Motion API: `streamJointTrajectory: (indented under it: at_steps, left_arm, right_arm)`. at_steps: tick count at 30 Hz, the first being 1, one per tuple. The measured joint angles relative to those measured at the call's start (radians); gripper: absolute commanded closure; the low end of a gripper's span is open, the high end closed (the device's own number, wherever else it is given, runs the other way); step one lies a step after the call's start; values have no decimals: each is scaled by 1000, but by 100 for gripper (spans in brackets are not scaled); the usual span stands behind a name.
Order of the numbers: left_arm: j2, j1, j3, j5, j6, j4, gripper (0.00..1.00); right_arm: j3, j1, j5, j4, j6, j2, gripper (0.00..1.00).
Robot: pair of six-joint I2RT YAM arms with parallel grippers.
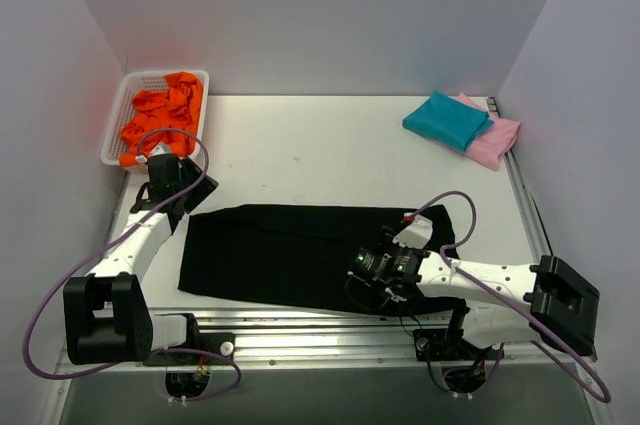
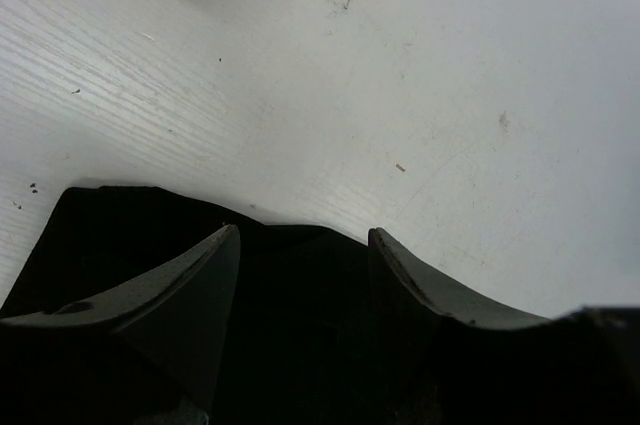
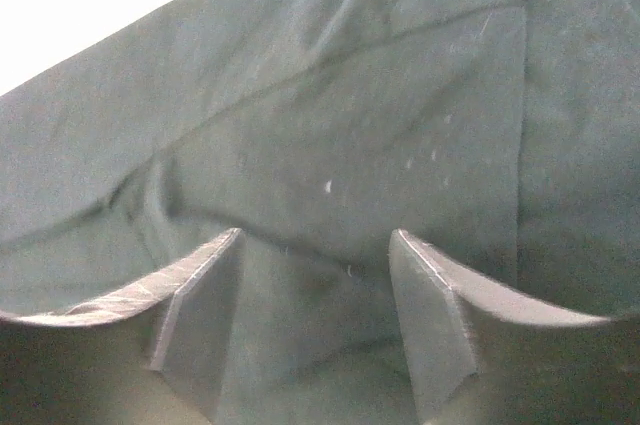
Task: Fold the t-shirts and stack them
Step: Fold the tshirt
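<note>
The black t-shirt [image 1: 300, 255] is laid flat in the lower middle, ready to be folded. The left claw [image 2: 305, 235] and right claw [image 3: 315, 235] are parted over it, nothing gripped. Next, an edge must be pinched and lifted over.

Large black cloth t-shirt [image 1: 290, 250] flat, near-centre of white table [image 1: 330, 145]. Far right: folded teal cloth shirt [image 1: 447, 120] atop pink cloth shirt [image 1: 503, 140]. Far left: white mesh basket [image 1: 116, 135] holding orange cloth [image 1: 165, 115].
</note>
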State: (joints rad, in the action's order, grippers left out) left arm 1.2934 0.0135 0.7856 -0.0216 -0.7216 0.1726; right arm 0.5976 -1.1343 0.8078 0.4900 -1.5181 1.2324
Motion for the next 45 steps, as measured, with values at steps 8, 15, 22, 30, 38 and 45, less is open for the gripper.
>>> streamJointTrajectory:
  at_steps: [8,15,22,30,38,45]
  left_arm:
    - [0,1,0,-14,0,-5,37]
    - [0,1,0,-26,-1,-7,37]
    - [36,3,-1,-65,-5,-39,38]
    - [49,13,-6,-85,-8,-53,38]
    - [45,14,-10,-95,-10,-61,38]
    - [40,14,-11,-95,-12,-64,38]
  right_arm:
    - [27,232,-39,-154,178,77,91]
    - [34,363,-126,-280,287,198,99]
    - [189,373,-138,-390,363,442,100]
    - [591,414,-200,-529,473,770,100]
    - [1345,478,-431,-434,620,1218,100]
    - [1869,511,-769,-545,823,1556,7]
